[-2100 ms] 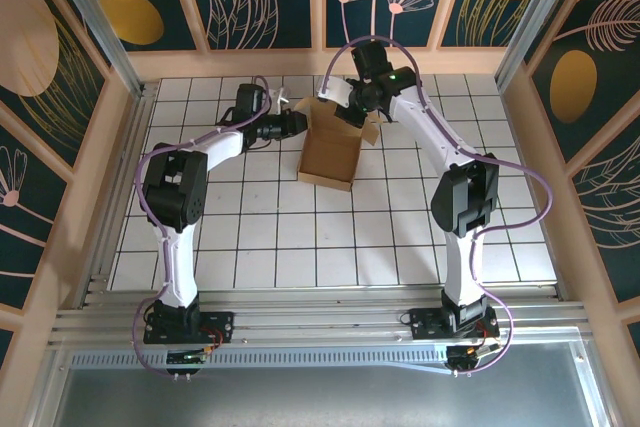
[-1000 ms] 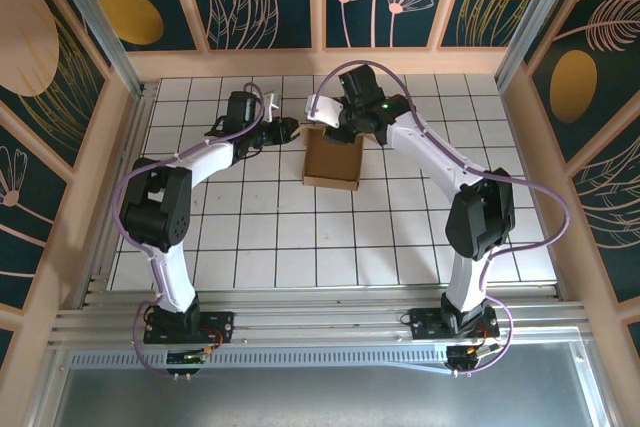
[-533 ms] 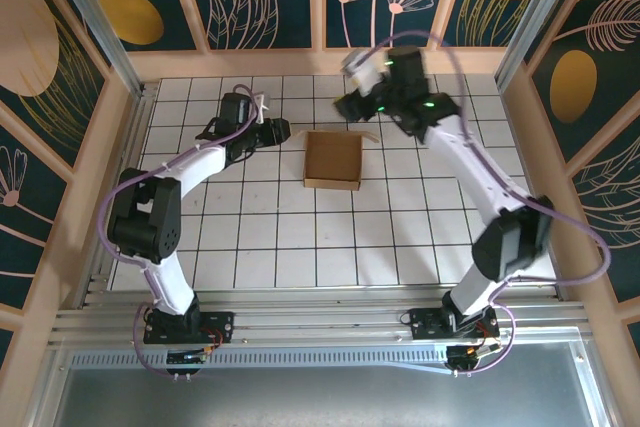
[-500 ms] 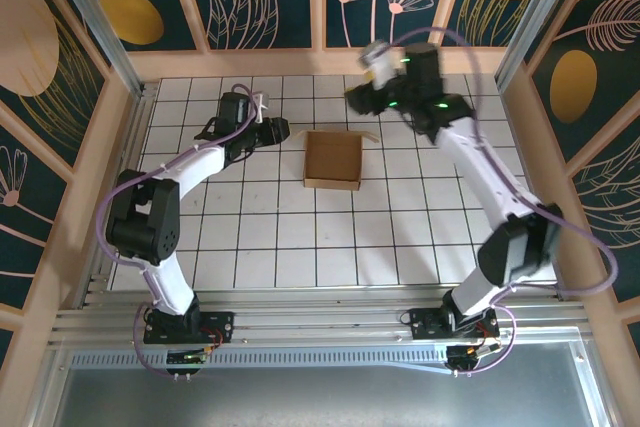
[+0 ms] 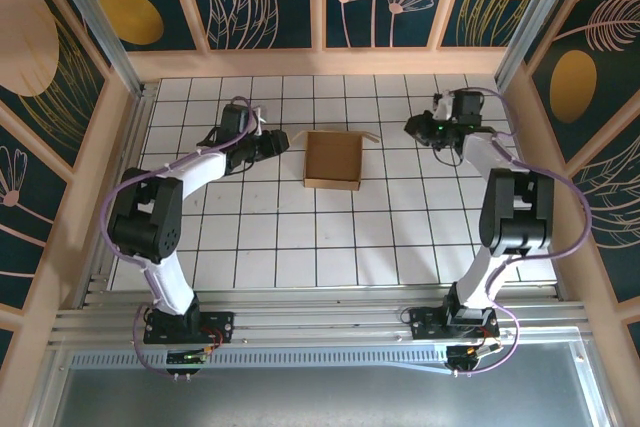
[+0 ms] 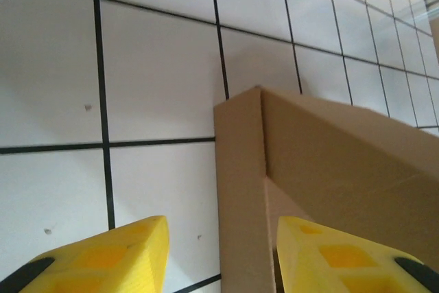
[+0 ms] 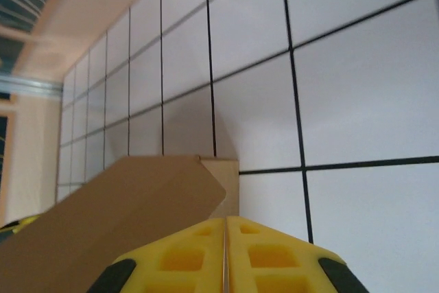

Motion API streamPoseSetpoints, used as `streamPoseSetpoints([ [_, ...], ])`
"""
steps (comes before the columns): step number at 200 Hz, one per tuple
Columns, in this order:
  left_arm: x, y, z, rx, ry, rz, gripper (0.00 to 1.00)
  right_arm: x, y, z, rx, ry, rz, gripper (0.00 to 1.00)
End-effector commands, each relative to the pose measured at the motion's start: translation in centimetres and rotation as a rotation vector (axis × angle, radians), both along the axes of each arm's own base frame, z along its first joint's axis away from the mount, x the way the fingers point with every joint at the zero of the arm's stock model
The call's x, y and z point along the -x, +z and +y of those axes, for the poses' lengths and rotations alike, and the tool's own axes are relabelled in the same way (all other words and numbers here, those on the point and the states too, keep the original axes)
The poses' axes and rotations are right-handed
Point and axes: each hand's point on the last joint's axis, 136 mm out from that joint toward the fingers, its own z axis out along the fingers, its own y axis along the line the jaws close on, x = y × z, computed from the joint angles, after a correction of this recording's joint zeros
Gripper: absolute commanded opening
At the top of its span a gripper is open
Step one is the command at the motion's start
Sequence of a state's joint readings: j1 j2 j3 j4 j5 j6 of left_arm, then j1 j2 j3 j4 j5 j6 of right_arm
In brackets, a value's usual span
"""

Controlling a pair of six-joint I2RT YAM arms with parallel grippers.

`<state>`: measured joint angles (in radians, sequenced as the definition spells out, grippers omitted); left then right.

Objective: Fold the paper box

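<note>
The paper box point(image 5: 333, 159) is a small brown cardboard box standing open-topped on the white tiles, with a short flap at its far right corner. My left gripper point(image 5: 281, 140) is just left of the box, open, with nothing held. In the left wrist view the yellow fingers point(image 6: 110, 255) stand apart, and the box's near corner edge point(image 6: 240, 169) rises ahead between them. My right gripper point(image 5: 411, 128) is about a tile right of the box, shut and empty. In the right wrist view its pads point(image 7: 199, 252) are pressed together, with the box and its flap point(image 7: 130, 204) ahead to the left.
Wooden walls ring the tiled floor point(image 5: 300, 237); the back wall point(image 5: 320, 62) lies a couple of tiles behind the box. A metal rail point(image 5: 310, 322) runs along the near edge by the arm bases.
The right arm has swung away from the box's far edge, out to the right, and come down a little, its gripper still shut. The left gripper has drawn back slightly to the left.
</note>
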<state>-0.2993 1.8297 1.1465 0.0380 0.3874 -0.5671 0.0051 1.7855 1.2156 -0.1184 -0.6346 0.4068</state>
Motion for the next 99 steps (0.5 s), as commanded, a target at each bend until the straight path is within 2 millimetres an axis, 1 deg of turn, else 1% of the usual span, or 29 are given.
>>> streamPoseSetpoints([
  [1, 0.3, -0.7, -1.3, 0.087, -0.060, 0.021, 0.45, 0.1, 0.6, 2.8, -0.019, 0.090, -0.050, 0.09],
  [26, 0.5, -1.9, -2.3, 0.126, -0.088, 0.062, 0.44, 0.3, -0.6, 4.7, -0.020, 0.122, -0.035, 0.09],
  [47, 0.6, -2.8, -2.8, 0.120, -0.096, 0.075, 0.44, 0.6, -1.5, 5.5, -0.032, 0.129, -0.022, 0.08],
  [63, 0.7, -3.4, -3.0, 0.111, -0.102, 0.083, 0.44, 1.1, -2.1, 6.1, -0.047, 0.135, -0.010, 0.05],
  [81, 0.8, -3.7, -3.4, 0.111, -0.113, 0.087, 0.44, 1.5, -2.6, 6.8, -0.045, 0.145, -0.001, 0.05],
  [99, 1.0, -3.7, -3.8, 0.113, -0.128, 0.085, 0.43, 1.8, -2.6, 7.5, -0.058, 0.151, 0.002, 0.04],
])
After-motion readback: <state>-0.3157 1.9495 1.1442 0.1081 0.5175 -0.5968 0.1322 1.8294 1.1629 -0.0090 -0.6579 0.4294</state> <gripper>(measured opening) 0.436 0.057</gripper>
